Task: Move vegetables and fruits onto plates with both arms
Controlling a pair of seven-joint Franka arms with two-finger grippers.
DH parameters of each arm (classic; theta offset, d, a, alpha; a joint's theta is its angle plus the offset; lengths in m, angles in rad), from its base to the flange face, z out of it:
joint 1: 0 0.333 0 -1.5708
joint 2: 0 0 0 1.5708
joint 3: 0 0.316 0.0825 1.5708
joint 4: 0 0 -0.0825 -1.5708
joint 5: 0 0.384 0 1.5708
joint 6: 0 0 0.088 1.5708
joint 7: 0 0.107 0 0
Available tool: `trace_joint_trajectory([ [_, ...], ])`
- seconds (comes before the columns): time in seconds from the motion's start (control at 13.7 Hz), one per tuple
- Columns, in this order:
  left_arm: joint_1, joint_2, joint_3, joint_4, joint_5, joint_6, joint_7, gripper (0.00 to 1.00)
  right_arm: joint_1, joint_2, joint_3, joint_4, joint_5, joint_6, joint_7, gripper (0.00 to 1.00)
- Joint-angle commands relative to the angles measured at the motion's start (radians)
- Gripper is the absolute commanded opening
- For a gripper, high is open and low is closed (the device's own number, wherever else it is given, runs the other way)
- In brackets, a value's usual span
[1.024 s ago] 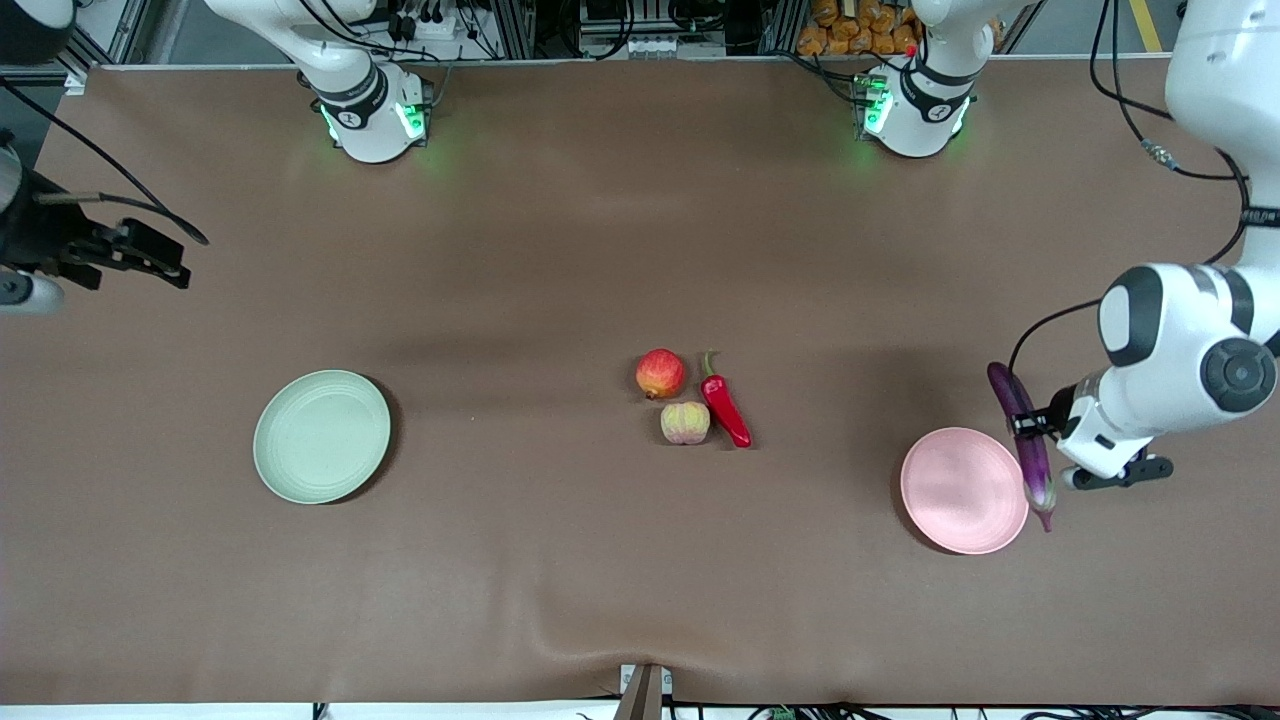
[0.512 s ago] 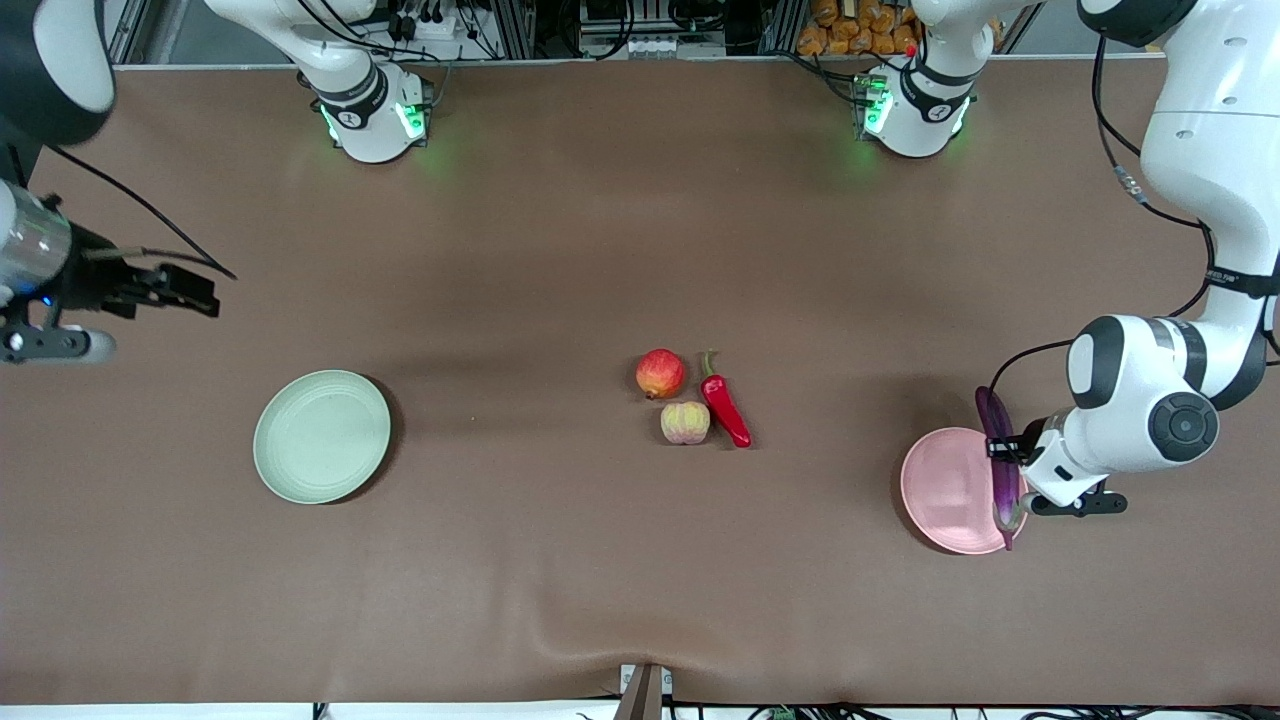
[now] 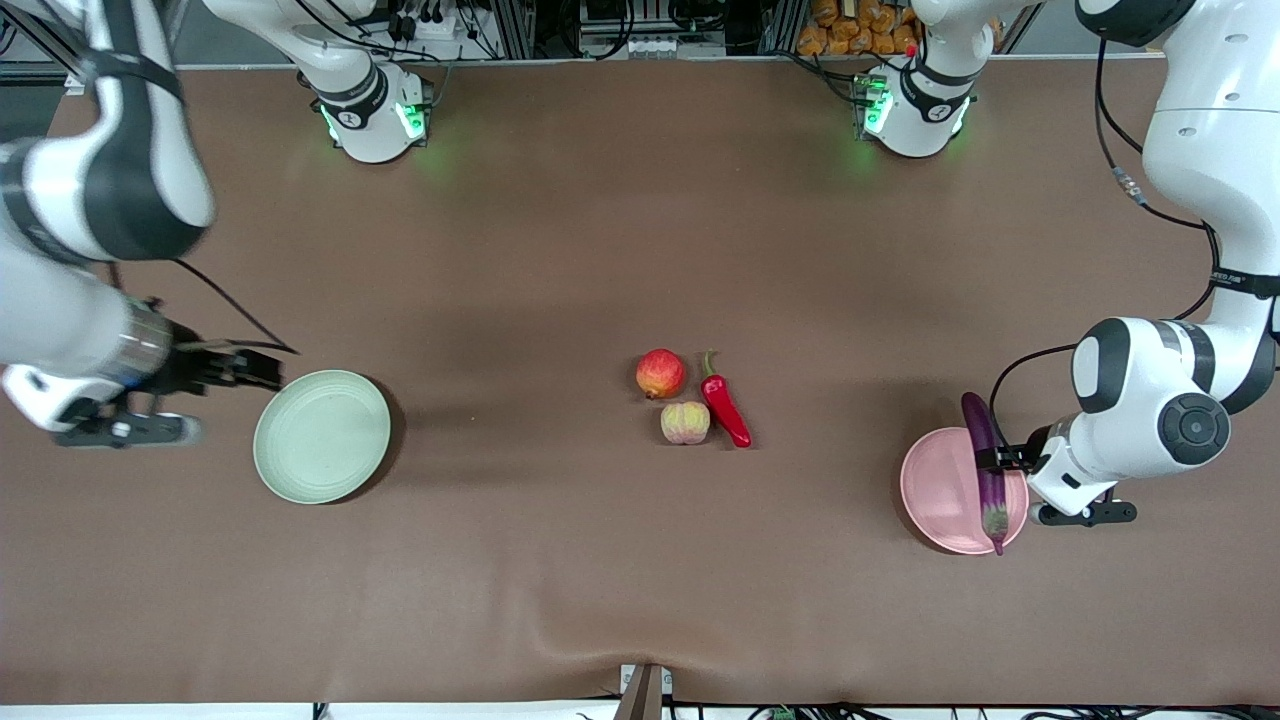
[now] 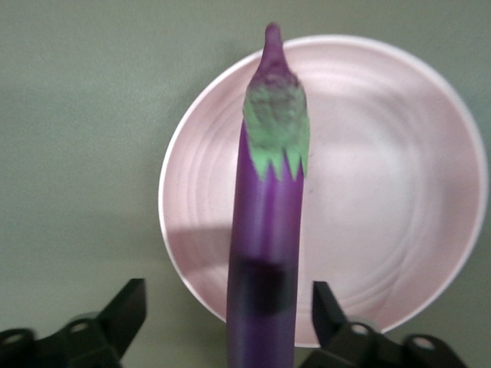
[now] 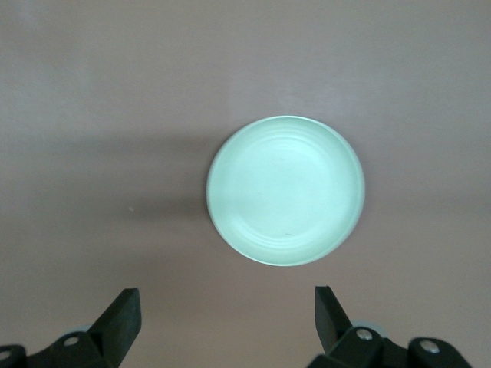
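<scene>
The purple eggplant (image 3: pixel 978 430) lies across the pink plate (image 3: pixel 940 490), on the side toward the left arm's end of the table. My left gripper (image 3: pixel 990 460) straddles it, fingers apart, with a gap on each side. In the left wrist view the eggplant (image 4: pixel 268 215) runs between the open left gripper (image 4: pixel 226 322) over the plate (image 4: pixel 383 192). My right gripper (image 3: pixel 265 368) is open and empty beside the green plate (image 3: pixel 320 435), which also shows in the right wrist view (image 5: pixel 284 192) past the gripper (image 5: pixel 224 322). The apple (image 3: pixel 660 373), peach (image 3: pixel 685 422) and chili (image 3: pixel 725 410) sit together mid-table.
The brown table cover (image 3: pixel 560 560) has a small wrinkle at its near edge. The two arm bases (image 3: pixel 375 110) stand along the edge farthest from the front camera. Open table lies between the fruit cluster and each plate.
The left gripper carried the eggplant from beside the pink plate to over it, and its fingers now stand apart. The right arm swung in from the table's end to beside the green plate.
</scene>
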Motion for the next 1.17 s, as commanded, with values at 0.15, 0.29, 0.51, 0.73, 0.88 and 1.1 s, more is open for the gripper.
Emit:
trace_joint_trajectory([
  [0.15,-0.046,-0.029,-0.135,-0.066,0.009,0.007,-0.434,1.0,0.112,0.08,0.0,0.042,0.032,0.081,0.345,1.0],
  [0.29,-0.14,-0.025,-0.136,-0.059,0.011,0.011,-0.626,1.0,0.18,0.12,0.0,0.042,0.096,0.147,0.527,1.0],
  [0.51,-0.244,-0.002,-0.136,-0.052,0.009,0.082,-0.888,1.0,0.243,0.155,0.0,0.039,0.103,0.179,0.624,1.0],
  [0.73,-0.339,0.018,-0.128,-0.051,0.016,0.134,-1.069,0.98,0.278,0.201,0.0,0.033,0.184,0.252,0.741,1.0],
  [0.88,-0.352,0.041,-0.128,-0.051,0.02,0.177,-1.119,0.88,0.283,0.229,0.0,0.035,0.27,0.273,0.744,1.0],
  [1.1,-0.399,0.067,-0.117,-0.051,0.022,0.223,-1.188,0.85,0.292,0.252,0.0,0.035,0.276,0.279,0.758,1.0],
])
